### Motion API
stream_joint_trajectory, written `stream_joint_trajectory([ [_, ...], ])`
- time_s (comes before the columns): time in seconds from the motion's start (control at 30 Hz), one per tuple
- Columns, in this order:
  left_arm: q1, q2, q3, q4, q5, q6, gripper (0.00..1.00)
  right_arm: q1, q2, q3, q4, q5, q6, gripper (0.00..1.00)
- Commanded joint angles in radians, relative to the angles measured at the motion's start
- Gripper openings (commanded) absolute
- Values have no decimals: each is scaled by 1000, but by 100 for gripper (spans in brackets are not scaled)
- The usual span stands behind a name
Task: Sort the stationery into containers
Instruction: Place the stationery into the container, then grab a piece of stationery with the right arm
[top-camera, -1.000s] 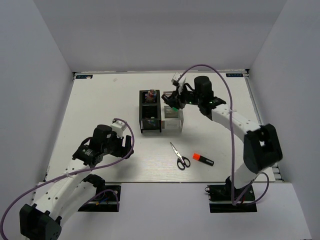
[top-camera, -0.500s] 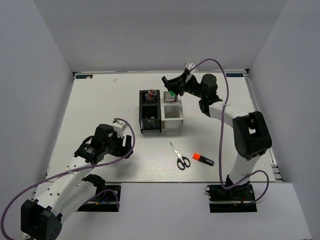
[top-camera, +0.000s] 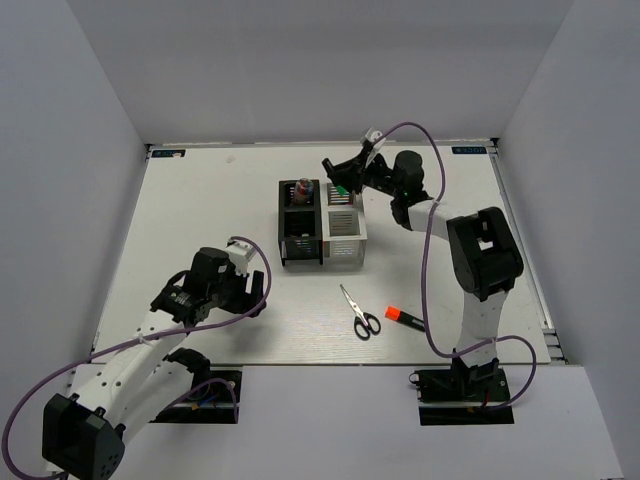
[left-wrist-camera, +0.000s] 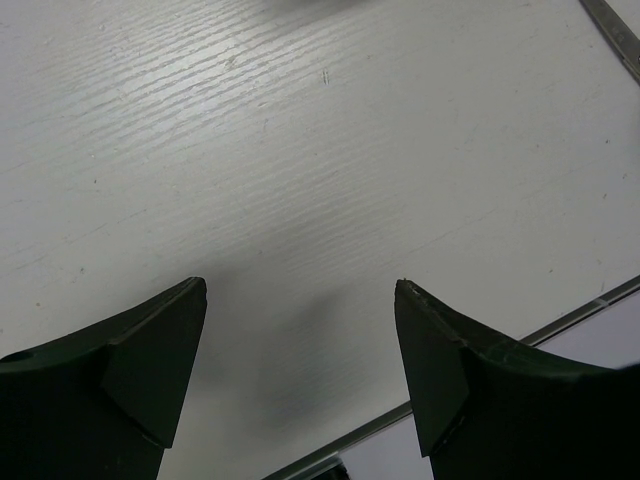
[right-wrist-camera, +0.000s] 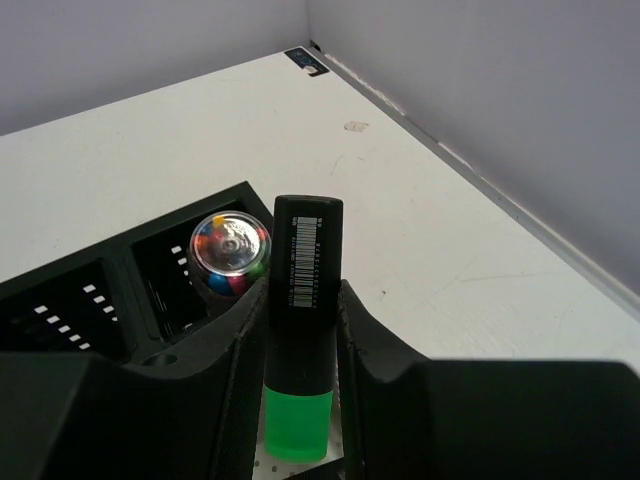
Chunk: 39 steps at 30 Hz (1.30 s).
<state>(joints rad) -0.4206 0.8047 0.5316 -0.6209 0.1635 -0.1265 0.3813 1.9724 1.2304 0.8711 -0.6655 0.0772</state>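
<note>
White bench (top-camera: 200, 200), grey walls | right arm stretched toward far edge, right gripper (top-camera: 338, 178) clamping green marker (right-wrist-camera: 300, 330) above white organiser (top-camera: 343, 238), beside black organiser (top-camera: 300, 238) | left arm bent low near front-left corner, left gripper (left-wrist-camera: 300, 290) spread, holding nothing | scissors (top-camera: 358, 312), orange marker (top-camera: 405, 319) near front edge

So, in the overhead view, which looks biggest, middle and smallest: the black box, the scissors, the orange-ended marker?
Largest to smallest: black box, then scissors, then orange-ended marker. The box is clearly biggest; the marker looks a little shorter and slimmer than the scissors.
</note>
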Motion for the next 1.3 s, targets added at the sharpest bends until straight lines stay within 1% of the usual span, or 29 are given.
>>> stream_joint_trajectory([
  [0.0,5,-1,-7,4,-12,10,86,-13,5,15,78,-19,-1,0],
  [0.07,5,4,-7,3,-10,11,86,-21,9,-12,91,-31,1,0],
  [0.1,5,2,-5,0,-12,11,86,-21,9,-19,95,-39,3,9],
  [0.13,3,5,-8,0,-12,11,86,-28,11,-25,106,-43,10,33],
  [0.17,3,2,-5,1,-12,10,86,-25,0,-43,114,-52,16,52],
  [0.2,5,-1,-7,0,-12,11,86,-25,-3,-48,117,-68,25,61],
  [0.23,3,1,-5,1,-12,10,86,-30,-16,-58,126,-80,33,65],
  [0.3,2,-2,-7,3,-9,10,86,-33,-41,-68,129,-77,62,65],
  [0.37,3,1,-4,4,-6,10,86,-42,-72,-66,106,-88,79,65],
  [0.4,5,-2,-4,3,-4,10,84,-48,-110,-60,79,-94,81,62],
  [0.43,5,-2,-4,3,2,10,82,-48,-122,-57,33,-92,87,53],
  [0.47,2,-2,-2,3,7,10,79,-54,-141,-43,-51,-92,88,2],
  [0.53,3,-7,-2,1,10,10,61,-58,-248,-29,-180,-63,81,0],
  [0.57,3,-9,-5,1,16,10,52,-61,-274,-22,-448,-56,8,0],
  [0.6,3,-18,-4,1,13,7,41,-61,-376,10,-559,-33,-45,0],
  [0.63,3,-22,-4,1,13,5,16,-61,-404,21,-806,-29,-138,0],
  [0.67,2,-22,-2,-2,14,7,7,-73,-453,52,-911,-54,-216,67],
  [0.7,3,-21,1,-2,19,4,0,-76,-472,72,-1014,-66,-259,88],
  [0.73,5,-22,2,-2,21,5,0,-82,-490,131,-1273,-132,-538,90],
  [0.77,2,-24,7,-5,25,5,0,-82,-486,167,-1569,-156,-626,90],
  [0.8,3,-25,5,-3,33,5,0,-81,-488,194,-1669,-134,-687,66],
  [0.83,3,-27,4,-2,39,5,3,-76,-497,186,-1836,-21,-770,31],
  [0.87,5,-30,7,-3,42,7,14,-76,-513,163,-1909,22,-801,0],
  [0.9,3,-33,8,0,45,5,31,-81,-530,127,-1910,61,-798,0],
  [0.93,5,-33,8,-2,42,-1,66,-79,-612,-19,-1900,151,-797,0],
  [1.0,5,-35,8,3,37,1,80,-70,-696,-176,-1825,211,-794,3],
  [1.03,2,-35,8,0,37,-1,84,-59,-717,-256,-1813,230,-786,26],
  [1.13,5,-38,10,0,36,-1,87,-35,-756,-339,-1816,262,-778,59],
  [1.27,3,-50,7,1,36,-2,87,-7,-750,-429,-1798,264,-771,65],
])
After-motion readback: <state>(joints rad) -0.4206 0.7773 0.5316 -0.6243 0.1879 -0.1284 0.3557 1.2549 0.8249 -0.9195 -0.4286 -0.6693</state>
